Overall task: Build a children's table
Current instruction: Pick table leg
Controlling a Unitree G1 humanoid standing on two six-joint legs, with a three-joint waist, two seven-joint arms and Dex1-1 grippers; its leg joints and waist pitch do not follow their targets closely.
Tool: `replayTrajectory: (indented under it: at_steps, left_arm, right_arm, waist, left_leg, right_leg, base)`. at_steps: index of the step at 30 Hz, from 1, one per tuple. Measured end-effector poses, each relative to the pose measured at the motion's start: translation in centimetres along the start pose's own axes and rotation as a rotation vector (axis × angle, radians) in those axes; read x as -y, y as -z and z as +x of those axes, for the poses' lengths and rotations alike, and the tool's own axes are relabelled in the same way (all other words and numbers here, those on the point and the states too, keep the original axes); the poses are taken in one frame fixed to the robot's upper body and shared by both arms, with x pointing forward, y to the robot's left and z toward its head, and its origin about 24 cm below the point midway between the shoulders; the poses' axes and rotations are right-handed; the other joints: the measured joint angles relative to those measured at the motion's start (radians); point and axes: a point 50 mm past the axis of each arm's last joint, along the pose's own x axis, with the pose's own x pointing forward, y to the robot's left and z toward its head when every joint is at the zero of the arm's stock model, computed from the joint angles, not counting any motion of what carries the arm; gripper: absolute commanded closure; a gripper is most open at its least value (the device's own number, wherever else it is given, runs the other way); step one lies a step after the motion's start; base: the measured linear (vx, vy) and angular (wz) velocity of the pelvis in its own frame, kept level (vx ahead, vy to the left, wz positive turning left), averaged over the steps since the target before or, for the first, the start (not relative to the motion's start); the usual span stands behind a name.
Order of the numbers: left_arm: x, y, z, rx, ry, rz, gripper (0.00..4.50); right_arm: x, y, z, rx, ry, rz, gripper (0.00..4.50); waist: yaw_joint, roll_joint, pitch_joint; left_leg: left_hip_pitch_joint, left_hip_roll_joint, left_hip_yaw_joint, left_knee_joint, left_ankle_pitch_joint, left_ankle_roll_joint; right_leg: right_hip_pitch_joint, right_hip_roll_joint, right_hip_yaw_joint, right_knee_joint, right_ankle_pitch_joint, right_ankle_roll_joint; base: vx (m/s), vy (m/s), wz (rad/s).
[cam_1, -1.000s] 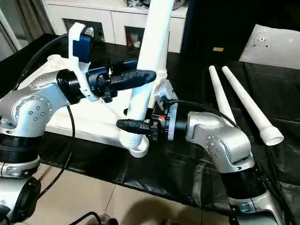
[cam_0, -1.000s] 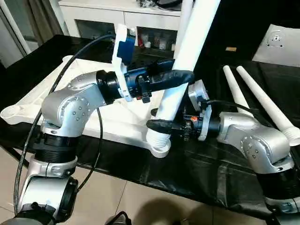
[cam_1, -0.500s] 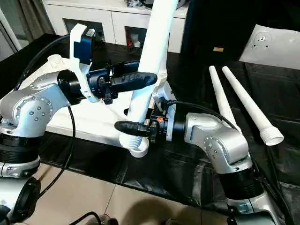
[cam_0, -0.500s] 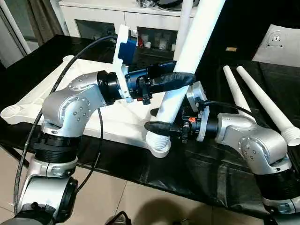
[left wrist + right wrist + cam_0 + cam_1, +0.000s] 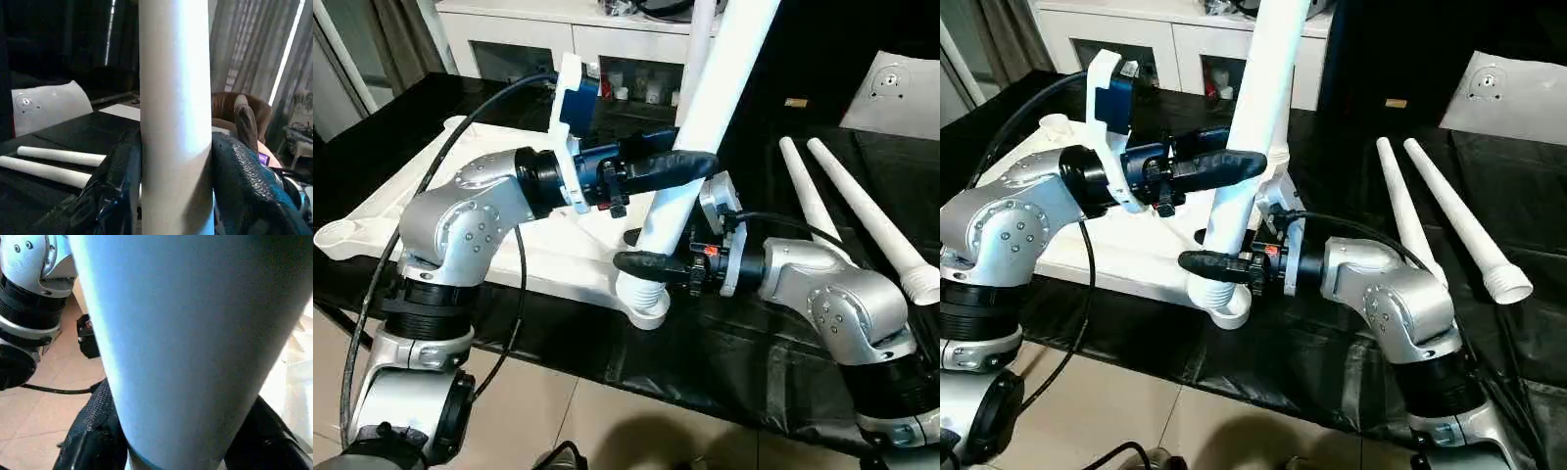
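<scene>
- At the near edge of the black-covered desk (image 5: 724,362), a white leg (image 5: 690,157) stands nearly upright, leaning a little, its ribbed lower end seated at the round socket (image 5: 646,311) on the near corner of the tabletop (image 5: 538,245).
- That tabletop lies flat on the left part of the desk, one rounded corner (image 5: 337,238) jutting out at the left edge.
- Coming in from the left, the left gripper (image 5: 680,166) is clamped on the leg partway up; the left wrist view shows a black finger (image 5: 115,191) pressed to each side of the tube.
- Lower down, the right gripper (image 5: 651,266) reaches in from the right and is closed around the same leg just above its ribbed end, with dark fingers (image 5: 88,440) hugging the tube in the right wrist view.
- Well apart on the right part of the desk, two spare legs (image 5: 857,211) lie side by side, with a clear gap between them, their wider ends toward the near right edge.
- Near the far right corner rests a flat white board (image 5: 901,88).
- Beyond the desk's far edge stands a white cabinet (image 5: 558,34) with glass doors.
</scene>
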Motion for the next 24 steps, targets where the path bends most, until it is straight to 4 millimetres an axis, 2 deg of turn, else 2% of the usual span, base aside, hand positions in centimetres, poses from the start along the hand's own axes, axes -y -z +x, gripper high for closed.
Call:
replayTrajectory:
  at_steps: [1,3,6,9,14,16,18,20,22,24]
  left_arm:
    - [0.1,0.0,0.0,-0.001,-0.002,0.001,1.99]
    - [0.3,-0.1,0.3,-0.001,-0.002,-0.001,1.96]
    - [0.5,-0.3,0.8,0.041,-0.009,-0.022,1.57]
    - [0.6,-0.5,1.2,0.102,-0.018,-0.055,1.45]
    - [0.9,-1.5,1.9,0.333,-0.030,-0.161,1.08]
    - [1.5,-2.8,2.1,0.494,-0.039,-0.177,0.99]
    - [1.3,-3.5,1.4,0.569,-0.118,-0.164,0.84]
    - [0.4,-3.3,0.4,0.560,-0.252,-0.132,0.67]
    - [-0.5,-2.2,-0.8,0.487,-0.401,-0.090,0.67]
    - [-1.7,-0.3,-2.7,0.361,-0.604,-0.050,0.67]
  right_arm:
    - [0.0,0.0,0.0,0.002,0.001,0.000,2.56]
    - [0.1,-0.1,0.1,0.009,0.015,-0.003,2.56]
    - [0.2,-0.5,0.3,0.054,0.044,-0.028,2.56]
    - [0.3,-0.8,0.4,0.092,0.075,-0.030,2.56]
    - [0.6,-0.9,0.5,0.156,0.156,0.009,2.56]
    - [1.1,0.1,0.2,0.194,0.264,0.035,2.56]
    - [1.4,0.8,-0.1,0.217,0.351,0.040,2.57]
    - [1.7,1.0,-0.7,0.238,0.456,0.014,2.57]
    - [1.6,0.9,-1.2,0.244,0.527,-0.008,2.57]
    - [1.2,1.2,-1.7,0.238,0.585,-0.021,2.57]
  waist:
    - [0.000,0.000,0.000]
    - [0.000,0.000,0.000]
    - [0.000,0.000,0.000]
    - [0.000,0.000,0.000]
    - [0.001,0.001,0.000]
    - [0.003,0.002,-0.001]
    - [0.000,0.005,-0.003]
    - [-0.006,0.009,-0.005]
    - [-0.012,0.014,-0.007]
    - [-0.022,0.019,-0.008]
  left_leg:
    - [0.000,0.000,0.000,0.000,0.000,0.000]
    - [0.000,0.000,0.000,0.000,0.000,0.000]
    - [0.000,0.000,0.000,0.000,0.000,0.000]
    - [0.000,0.000,0.000,0.001,0.000,0.000]
    - [-0.001,0.000,0.000,0.002,0.000,0.000]
    - [-0.001,0.000,-0.001,0.002,0.000,0.000]
    - [-0.001,0.000,0.000,0.001,0.000,0.000]
    - [0.000,0.000,-0.001,0.001,0.000,0.000]
    - [0.001,0.000,-0.001,0.001,0.000,0.000]
    - [0.002,0.000,-0.001,0.000,0.000,0.000]
  right_leg:
    - [0.000,0.000,0.000,0.000,0.000,0.000]
    - [0.000,0.000,0.000,0.000,0.000,0.000]
    - [0.000,0.000,0.000,0.000,0.000,0.000]
    - [0.000,0.000,0.000,0.000,0.000,0.000]
    - [0.000,0.000,0.000,0.000,0.001,-0.001]
    - [0.001,0.000,-0.001,-0.001,0.001,-0.002]
    - [0.001,0.000,-0.001,-0.001,0.000,0.000]
    - [0.001,0.000,-0.001,-0.001,-0.001,0.003]
    - [0.002,0.001,-0.001,-0.001,-0.001,0.005]
    - [0.002,0.001,-0.001,-0.001,-0.002,0.006]
  base:
    - [0.000,0.000,0.00]
    - [0.000,0.000,0.00]
    - [0.000,0.000,0.00]
    - [0.000,0.000,0.00]
    - [0.000,0.000,0.00]
    - [0.000,0.000,0.00]
    - [0.000,0.000,0.00]
    - [0.000,0.000,0.00]
    - [0.000,0.000,0.00]
    - [0.000,0.000,0.00]
